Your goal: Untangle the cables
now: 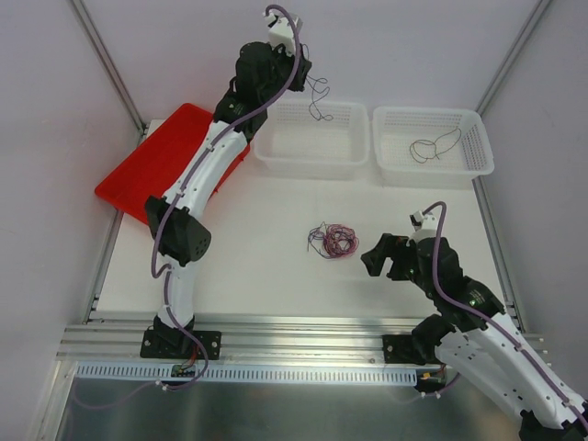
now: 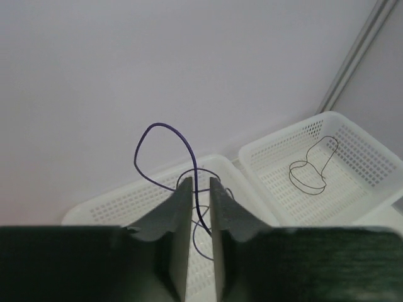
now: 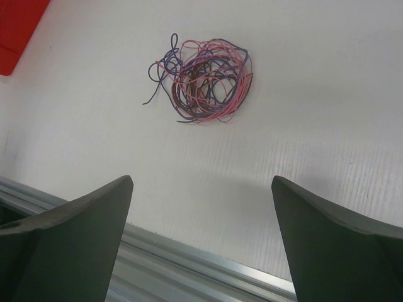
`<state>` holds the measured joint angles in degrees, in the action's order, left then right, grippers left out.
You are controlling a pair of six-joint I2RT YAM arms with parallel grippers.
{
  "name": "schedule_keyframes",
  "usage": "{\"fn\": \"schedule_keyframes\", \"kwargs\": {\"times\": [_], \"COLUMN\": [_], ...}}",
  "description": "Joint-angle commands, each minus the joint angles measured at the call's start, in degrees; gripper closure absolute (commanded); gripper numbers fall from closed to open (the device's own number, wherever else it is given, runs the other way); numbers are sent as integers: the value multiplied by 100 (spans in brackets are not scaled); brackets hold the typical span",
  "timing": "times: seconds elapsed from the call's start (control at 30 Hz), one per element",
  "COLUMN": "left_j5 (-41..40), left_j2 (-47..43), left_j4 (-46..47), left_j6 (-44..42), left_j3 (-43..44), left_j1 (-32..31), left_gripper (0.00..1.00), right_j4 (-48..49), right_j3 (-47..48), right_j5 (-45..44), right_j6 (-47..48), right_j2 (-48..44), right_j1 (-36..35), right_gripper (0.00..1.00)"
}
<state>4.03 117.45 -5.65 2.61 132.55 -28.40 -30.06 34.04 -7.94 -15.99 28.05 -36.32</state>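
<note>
The tangle of thin pink, purple and dark cables (image 1: 334,241) lies mid-table; the right wrist view shows it as a loose knot (image 3: 208,78) ahead of the fingers. My right gripper (image 1: 386,262) (image 3: 201,182) sits to its right, low over the table, open and holding nothing. My left gripper (image 1: 308,78) (image 2: 201,182) is raised over the back left corner of the left white basket (image 1: 312,165), shut on a single purple cable (image 2: 161,124). That cable loops above the fingertips and dangles below toward the basket (image 1: 319,99).
A second white basket (image 1: 478,152) at the back right holds one black cable (image 1: 432,145). A red tray (image 1: 152,165) lies at the back left, under the left arm. A metal rail (image 1: 303,342) runs along the table's near edge.
</note>
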Motion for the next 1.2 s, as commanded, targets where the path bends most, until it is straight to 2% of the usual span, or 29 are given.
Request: {"fn": "schedule_keyframes", "kwargs": {"times": [0.0,0.07,0.1,0.23,0.37,0.6,0.73,0.83,0.93,1.03,1.17], "left_j5": [19,-69,-69,-192,-149,351,625,669,713,652,520], "left_j2": [593,805,823,543,-63,-1882,-2664,-3034,-3175,-3132,-2790], "left_j4": [784,785,776,785,767,600,591,600,600,600,600], "left_j6": [161,257,370,477,503,1021,1582,1839,2040,2321,2393], "left_j3": [-1,8,-19,-561,-1493,-3927,-5595,-6370,-6898,-7224,-7270], "left_j1": [142,247,282,432,432,117,-164,-507,-806,-982,-1342], "left_gripper": [79,57,39,17,6,3,6,10,12,14,15], "right_j4": [-87,-87,-87,-61,-35,-43,9,158,264,369,563], "right_j3": [15,15,23,24,50,59,129,85,85,68,15], "right_j5": [-49,-32,-6,39,39,-23,-58,-32,-23,-41,-5], "right_j6": [26,17,26,-9,-10,-98,-62,-141,-159,-194,-247], "right_j2": [59,112,156,244,341,429,675,780,929,1140,1387], "right_j1": [-34,-34,-34,-42,-42,-60,-60,-69,-51,-60,-51], "right_gripper": [3,3,3,3,3,1,10,18,23,25,28]}}
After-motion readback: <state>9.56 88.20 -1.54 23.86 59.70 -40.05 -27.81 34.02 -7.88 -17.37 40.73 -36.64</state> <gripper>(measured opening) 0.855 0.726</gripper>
